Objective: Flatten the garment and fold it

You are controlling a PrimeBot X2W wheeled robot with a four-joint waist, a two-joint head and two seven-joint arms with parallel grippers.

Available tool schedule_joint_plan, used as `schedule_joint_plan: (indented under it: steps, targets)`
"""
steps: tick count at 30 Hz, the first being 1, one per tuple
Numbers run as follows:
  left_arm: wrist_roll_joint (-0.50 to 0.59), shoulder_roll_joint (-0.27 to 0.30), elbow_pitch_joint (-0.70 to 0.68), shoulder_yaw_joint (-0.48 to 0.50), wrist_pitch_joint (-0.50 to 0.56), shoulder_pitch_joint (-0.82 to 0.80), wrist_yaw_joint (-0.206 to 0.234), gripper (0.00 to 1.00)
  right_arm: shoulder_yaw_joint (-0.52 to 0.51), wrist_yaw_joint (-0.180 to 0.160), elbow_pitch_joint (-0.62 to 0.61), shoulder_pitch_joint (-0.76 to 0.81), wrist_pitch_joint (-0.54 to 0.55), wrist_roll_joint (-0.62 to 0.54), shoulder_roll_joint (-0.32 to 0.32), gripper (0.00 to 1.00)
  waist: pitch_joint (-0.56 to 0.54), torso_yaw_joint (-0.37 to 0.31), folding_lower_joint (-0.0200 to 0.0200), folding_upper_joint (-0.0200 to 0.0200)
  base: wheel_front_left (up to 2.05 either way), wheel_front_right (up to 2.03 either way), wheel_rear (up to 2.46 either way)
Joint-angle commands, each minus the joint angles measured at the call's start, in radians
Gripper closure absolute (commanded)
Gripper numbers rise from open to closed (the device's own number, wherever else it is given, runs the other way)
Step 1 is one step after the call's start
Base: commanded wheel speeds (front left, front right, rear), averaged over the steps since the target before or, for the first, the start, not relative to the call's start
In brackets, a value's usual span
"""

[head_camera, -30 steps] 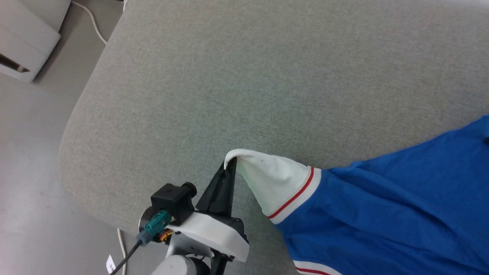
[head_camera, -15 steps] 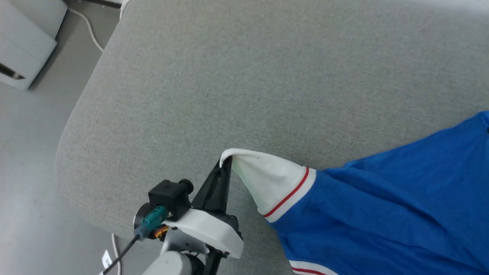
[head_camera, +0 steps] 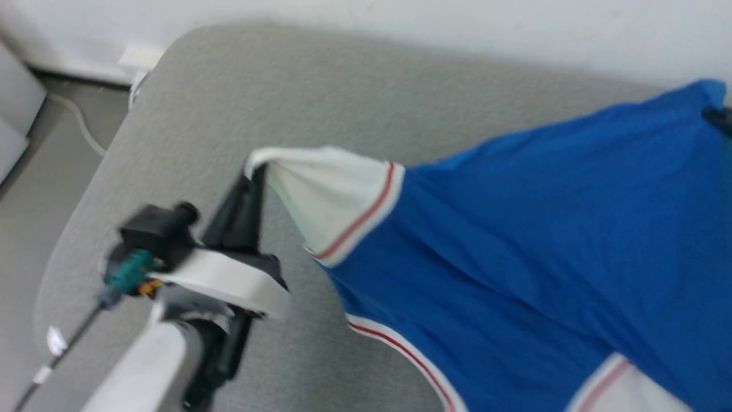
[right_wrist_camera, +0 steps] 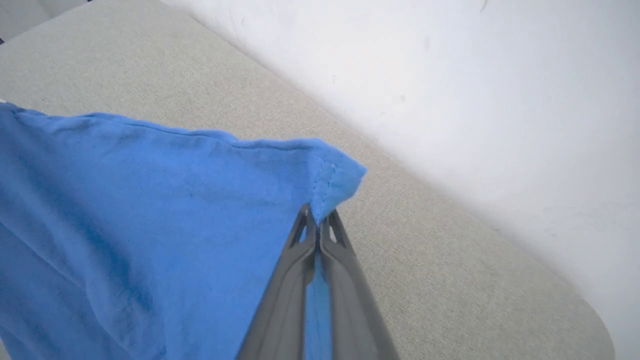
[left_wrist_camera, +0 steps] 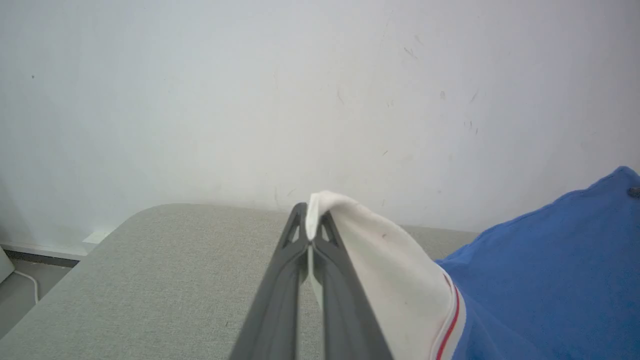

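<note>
The garment [head_camera: 514, 229] is a bright blue jersey with white sleeves and thin red stripes, held up above the grey table [head_camera: 189, 103] and stretched between both arms. My left gripper [head_camera: 255, 171] is shut on the tip of a white sleeve [left_wrist_camera: 380, 260]; in the left wrist view the left gripper [left_wrist_camera: 311, 220] pinches the sleeve's edge. My right gripper [right_wrist_camera: 317, 217] is shut on a blue corner of the garment [right_wrist_camera: 150, 225]. In the head view that corner sits at the far right edge, where a dark bit of the right gripper [head_camera: 721, 119] shows.
The grey padded table [right_wrist_camera: 450, 260] runs up against a white wall [left_wrist_camera: 320, 100]. Its rounded left corner drops to the floor [head_camera: 34, 171], where a white cable [head_camera: 80, 129] lies. A white cabinet [head_camera: 14, 120] stands at the far left.
The head camera has tilted up and the view is blurred. The garment now hangs lifted between both grippers, with more blue cloth and the far corner in view. The left gripper keeps its hold on the sleeve.
</note>
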Motion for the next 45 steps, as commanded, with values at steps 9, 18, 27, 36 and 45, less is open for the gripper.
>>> schedule_joint_plan:
  steps: [9, 18, 27, 36, 45]
  targets:
    - [-0.016, 0.096, -0.112, 0.130, 0.042, -0.140, 0.011, 1.00, -0.080, -0.002, -0.153, 0.007, -0.100, 0.051, -0.051, 1.00, -0.154, -0.189, 0.0001, 0.0000, 0.00, 0.00, 0.00]
    - [-0.060, 0.162, -0.140, 0.201, 0.122, -0.356, -0.039, 1.00, -0.189, -0.002, -0.209, -0.075, -0.089, 0.083, -0.023, 1.00, -0.138, -0.249, 0.0001, 0.0000, 0.00, 0.00, 0.00]
    - [-0.090, 0.203, 0.044, 0.195, 0.155, -0.680, -0.188, 1.00, -0.143, -0.002, -0.143, -0.287, -0.104, 0.059, -0.010, 1.00, 0.008, -0.280, 0.0001, 0.0000, 0.00, 0.00, 0.00]
    - [-0.058, 0.167, 0.349, 0.138, 0.146, -1.044, -0.308, 1.00, 0.041, -0.002, 0.052, -0.604, -0.220, 0.008, 0.064, 1.00, 0.196, -0.302, 0.0001, 0.0000, 0.00, 0.00, 0.00]
    - [0.015, 0.101, 0.631, 0.112, 0.019, -1.402, -0.365, 1.00, 0.194, -0.002, 0.307, -0.929, -0.423, -0.055, 0.157, 1.00, 0.316, -0.304, 0.0001, 0.0000, 0.00, 0.00, 0.00]
